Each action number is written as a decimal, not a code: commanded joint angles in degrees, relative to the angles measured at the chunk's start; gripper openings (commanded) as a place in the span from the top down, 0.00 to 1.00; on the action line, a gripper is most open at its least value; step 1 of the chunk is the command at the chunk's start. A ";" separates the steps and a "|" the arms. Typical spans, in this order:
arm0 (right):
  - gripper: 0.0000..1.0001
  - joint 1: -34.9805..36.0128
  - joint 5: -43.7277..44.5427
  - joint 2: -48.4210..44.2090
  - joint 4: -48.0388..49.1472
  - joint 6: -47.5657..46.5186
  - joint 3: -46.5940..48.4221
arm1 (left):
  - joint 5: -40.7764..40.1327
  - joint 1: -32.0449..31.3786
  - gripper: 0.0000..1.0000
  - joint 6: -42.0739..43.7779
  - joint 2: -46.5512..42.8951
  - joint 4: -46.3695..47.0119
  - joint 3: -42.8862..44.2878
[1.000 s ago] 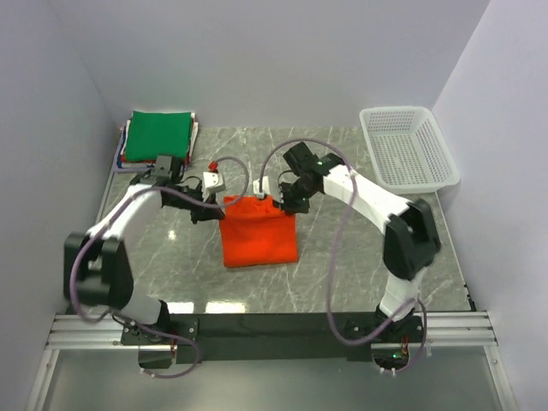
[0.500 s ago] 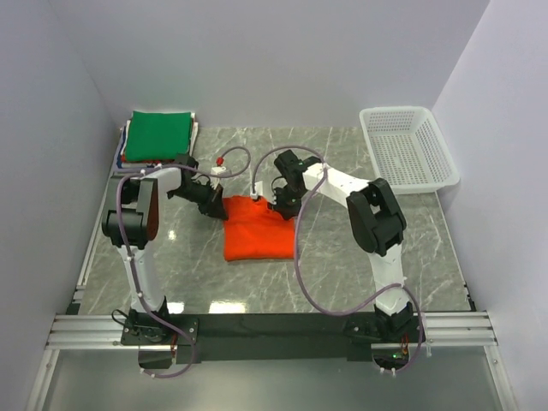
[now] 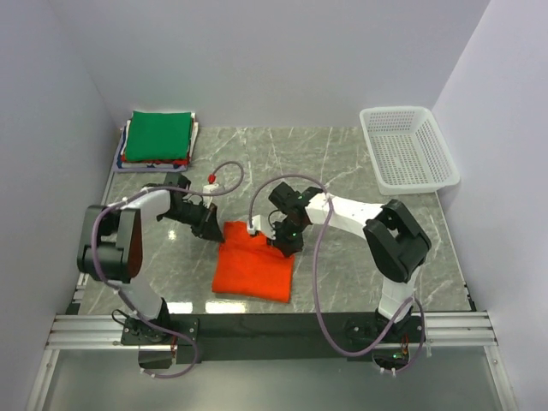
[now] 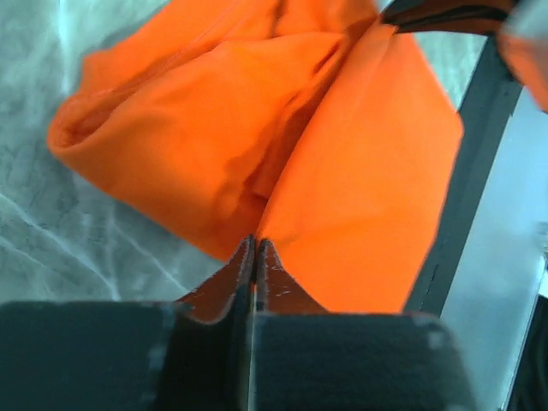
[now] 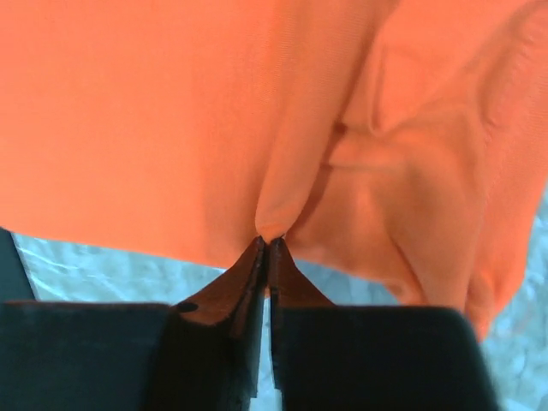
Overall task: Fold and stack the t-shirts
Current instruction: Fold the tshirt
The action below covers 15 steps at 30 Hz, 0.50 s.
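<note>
Pinching folds of the orange t-shirt (image 3: 253,270), the left gripper (image 4: 255,243) and right gripper (image 5: 266,244) each stand clamped on cloth that spreads ahead of their tips over the marble tabletop (image 3: 342,163).

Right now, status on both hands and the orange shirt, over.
Left hand shut on orange t-shirt corner. Right hand shut on opposite corner. Shirt partly folded on table. Nothing lying on it.

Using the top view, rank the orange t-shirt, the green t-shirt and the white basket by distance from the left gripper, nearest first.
1. orange t-shirt, front centre, pinched in the left gripper.
2. green t-shirt, far-left corner.
3. white basket, far right.
</note>
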 commanded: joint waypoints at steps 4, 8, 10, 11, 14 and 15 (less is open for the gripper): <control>0.69 -5.08 -5.27 -3.26 -8.25 8.80 9.22 | 0.91 1.46 0.73 0.48 -11.34 -0.69 2.92; 0.62 -9.31 -14.05 -0.71 -10.02 15.92 18.72 | -0.05 2.44 0.43 11.39 -15.92 -1.07 5.75; 0.62 -10.54 -16.26 1.13 -9.76 18.12 21.36 | 0.29 2.36 0.39 13.93 -17.68 -0.44 6.19; 0.63 -10.90 -17.05 3.32 -9.14 20.65 23.28 | 1.51 2.09 0.38 20.47 -17.77 -3.66 7.41; 0.66 -11.07 -20.04 8.42 -5.28 26.80 26.54 | -1.18 -3.69 0.43 25.36 -16.28 -4.67 9.35; 0.67 -11.16 -21.44 9.83 -3.88 28.14 27.42 | -4.51 -5.88 0.50 25.98 -15.76 -5.18 9.62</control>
